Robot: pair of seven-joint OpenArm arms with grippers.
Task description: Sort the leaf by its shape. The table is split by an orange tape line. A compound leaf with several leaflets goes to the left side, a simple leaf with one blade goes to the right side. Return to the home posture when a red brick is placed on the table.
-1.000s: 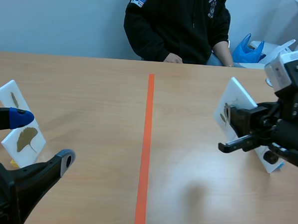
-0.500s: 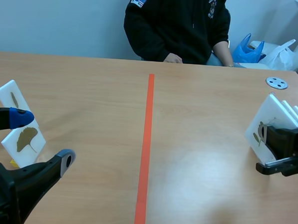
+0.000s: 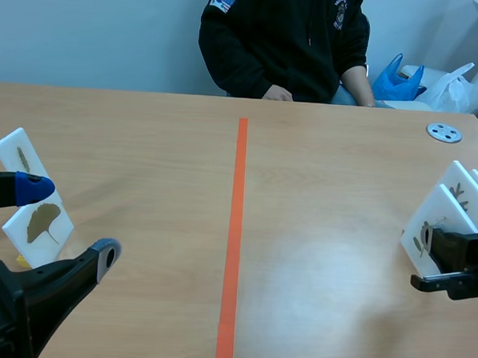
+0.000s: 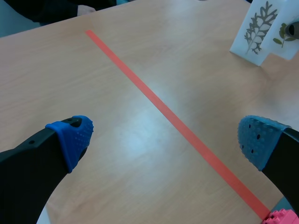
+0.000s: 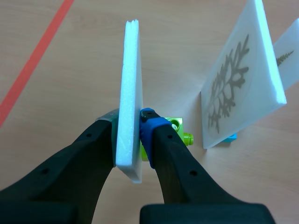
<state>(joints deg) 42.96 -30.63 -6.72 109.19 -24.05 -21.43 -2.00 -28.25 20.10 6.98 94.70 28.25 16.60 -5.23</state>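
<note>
White foam card (image 3: pixel 419 224), clamped in my right pincer (image 3: pixel 443 254) at lower right, may topple the neighbouring card (image 3: pixel 465 187) if tilted.

Scene camera low on the robot's side, facing across the tabletop (image 3: pixel 145 142); wrist cameras peer down close, all seemingly sharing the tape line (image 3: pixel 236 227).

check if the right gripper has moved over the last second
Yes. In the scene view the right gripper, shut on a white leaf card, has moved rightward, away from the orange tape line, and has come lower.
</note>
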